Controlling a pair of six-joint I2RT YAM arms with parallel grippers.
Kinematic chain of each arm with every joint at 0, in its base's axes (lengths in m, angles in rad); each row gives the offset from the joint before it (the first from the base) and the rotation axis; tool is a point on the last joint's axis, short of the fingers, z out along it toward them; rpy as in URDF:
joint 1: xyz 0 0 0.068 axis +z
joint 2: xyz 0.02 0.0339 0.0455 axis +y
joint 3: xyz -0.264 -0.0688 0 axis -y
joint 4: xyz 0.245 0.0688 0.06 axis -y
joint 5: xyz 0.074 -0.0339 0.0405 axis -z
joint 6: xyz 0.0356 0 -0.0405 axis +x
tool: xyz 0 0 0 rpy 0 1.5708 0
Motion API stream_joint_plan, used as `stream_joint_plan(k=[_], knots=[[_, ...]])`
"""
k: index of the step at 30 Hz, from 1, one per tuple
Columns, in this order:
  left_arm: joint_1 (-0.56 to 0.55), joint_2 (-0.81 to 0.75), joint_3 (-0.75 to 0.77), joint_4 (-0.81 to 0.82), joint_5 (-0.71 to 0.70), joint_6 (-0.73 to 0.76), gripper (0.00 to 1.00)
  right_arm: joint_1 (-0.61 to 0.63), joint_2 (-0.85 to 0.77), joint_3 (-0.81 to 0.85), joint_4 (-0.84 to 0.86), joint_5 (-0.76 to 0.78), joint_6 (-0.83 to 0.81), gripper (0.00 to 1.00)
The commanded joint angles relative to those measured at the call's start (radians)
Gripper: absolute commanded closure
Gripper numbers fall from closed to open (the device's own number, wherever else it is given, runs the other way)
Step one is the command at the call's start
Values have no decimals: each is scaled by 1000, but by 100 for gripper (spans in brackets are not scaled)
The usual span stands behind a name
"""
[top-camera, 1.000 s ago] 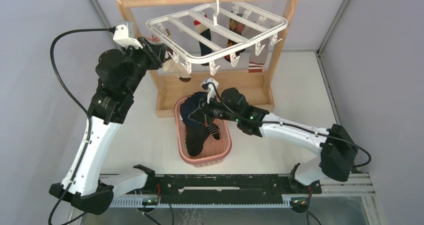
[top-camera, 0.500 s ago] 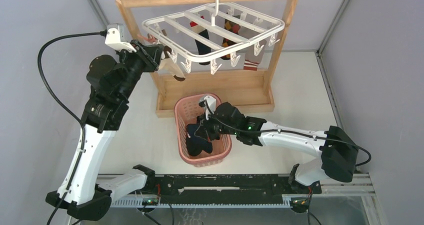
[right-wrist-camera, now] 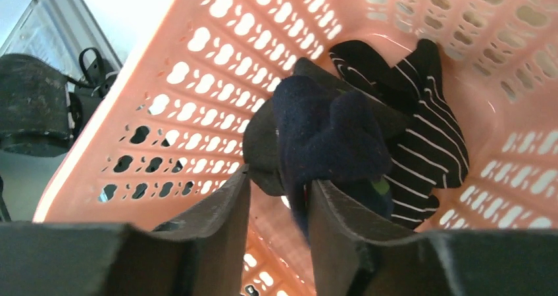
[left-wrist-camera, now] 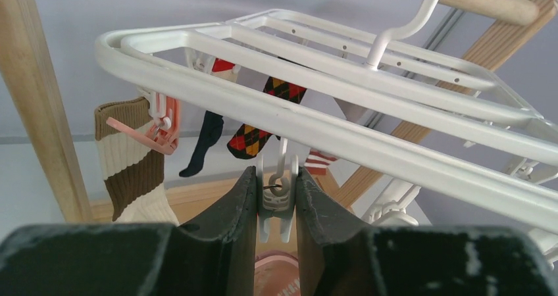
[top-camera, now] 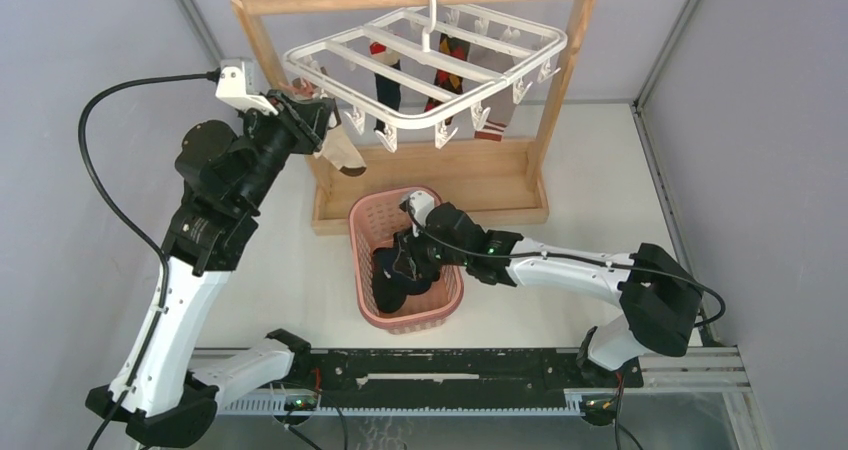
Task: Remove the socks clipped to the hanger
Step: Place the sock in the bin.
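Note:
The white hanger [top-camera: 415, 123] hangs by its hook from the wooden rack's top bar. My left gripper [top-camera: 318, 118] is at its left front corner, shut on a white clip [left-wrist-camera: 276, 194] under the rim [left-wrist-camera: 329, 122]. A brown-and-cream sock [left-wrist-camera: 131, 171] hangs just left of it from a pink clip. A black sock [left-wrist-camera: 204, 141], an argyle sock [left-wrist-camera: 253, 135] and a sock with a red-white cuff [left-wrist-camera: 322, 158] hang further back. My right gripper [top-camera: 410, 255] is down in the pink basket [top-camera: 360, 220], open. A dark navy sock [right-wrist-camera: 329, 138] lies against its right finger, beside a black striped sock [right-wrist-camera: 428, 138].
The wooden rack [top-camera: 430, 185] stands behind the basket, its posts on either side of the hanger. One post [left-wrist-camera: 33, 98] is close on the left of my left gripper. The basket wall [right-wrist-camera: 197, 112] surrounds my right gripper.
My right gripper has gone down into the basket with the dark sock and opened. The hanger hangs in about the same place, and my left gripper has shifted slightly at its left corner.

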State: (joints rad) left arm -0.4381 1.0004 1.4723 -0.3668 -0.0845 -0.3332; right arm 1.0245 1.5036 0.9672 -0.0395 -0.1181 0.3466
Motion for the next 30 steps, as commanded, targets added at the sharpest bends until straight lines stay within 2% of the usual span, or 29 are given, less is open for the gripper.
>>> stream_joint_plan(k=[1, 3, 11, 19, 26, 30], knots=[[-22, -34, -17, 22, -40, -5, 83, -17, -2, 11, -14, 38, 1, 52], [-27, -40, -16, 22, -49, -3, 82, -20, -9, 11, -28, 53, -1, 43], [-41, -58, -5, 14, -60, -5, 81, -23, -67, 11, -79, 88, -29, 26], [-59, -61, -6, -1, -61, -13, 77, -21, -149, 11, -91, 116, -61, 24], [-71, -64, -16, -9, -59, -12, 64, -21, -219, 10, -95, 113, -70, 24], [-73, -66, -25, -9, -60, -9, 51, -23, -271, 11, -108, 118, -75, 24]])
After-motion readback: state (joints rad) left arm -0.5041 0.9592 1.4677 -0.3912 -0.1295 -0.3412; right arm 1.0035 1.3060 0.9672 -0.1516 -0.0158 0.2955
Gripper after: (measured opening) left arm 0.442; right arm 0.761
